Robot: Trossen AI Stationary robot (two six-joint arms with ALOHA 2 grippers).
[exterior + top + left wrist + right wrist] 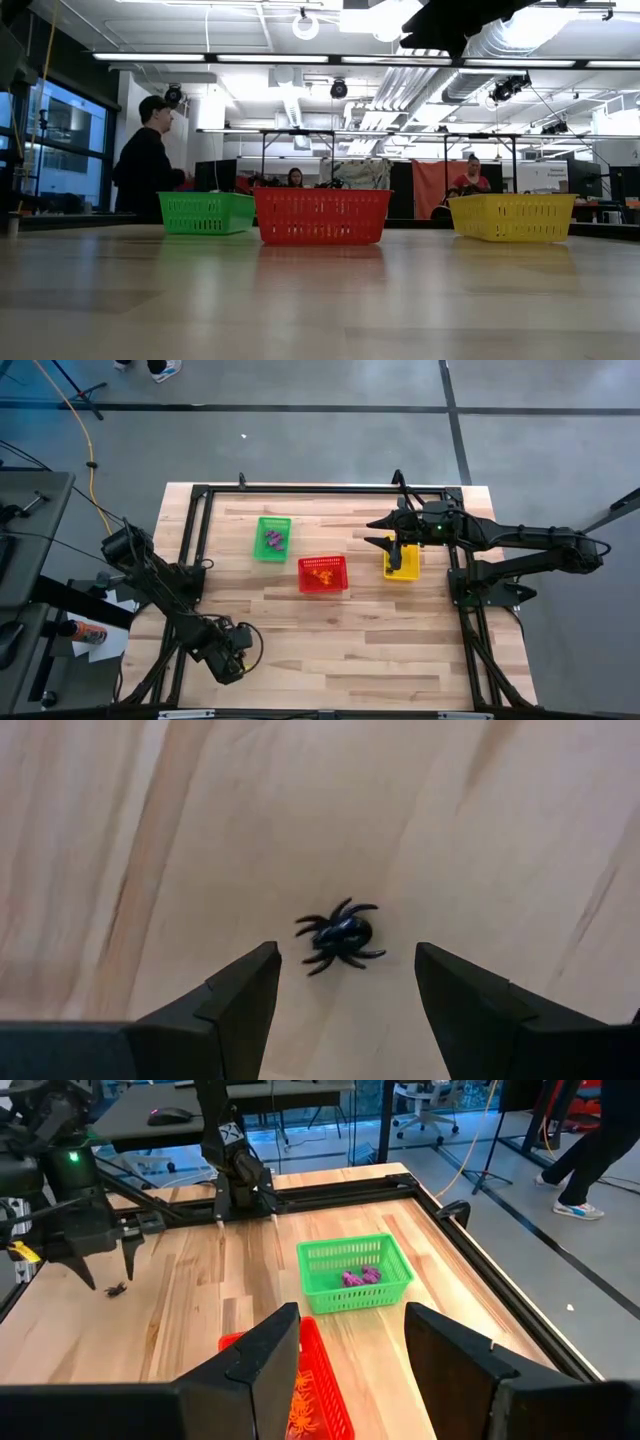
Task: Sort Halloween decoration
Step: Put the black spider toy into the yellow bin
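A small black spider trinket (pixel 340 935) lies on the bare wood, just ahead of my left gripper (pixel 345 960), which is open, points down and touches nothing. This gripper (pixel 235 650) hovers near the table's near-left corner. My right gripper (pixel 350 1325) is open and holds nothing; it hangs above the yellow basket (pixel 403 563) at the table's right. Purple trinkets (pixel 360 1275) lie in the green basket (pixel 272 538), and orange trinkets (pixel 322 572) lie in the red basket (pixel 323 588). From the right wrist, the spider (pixel 117 1289) shows under the left gripper (pixel 100 1250).
The three mesh baskets stand in a row across the table's middle: green (pixel 205 212), red (pixel 322 216), yellow (pixel 512 216). A black frame (pixel 320 488) runs along the table's edges. Bare wood lies between the baskets and the near edge. People stand and sit in the room beyond.
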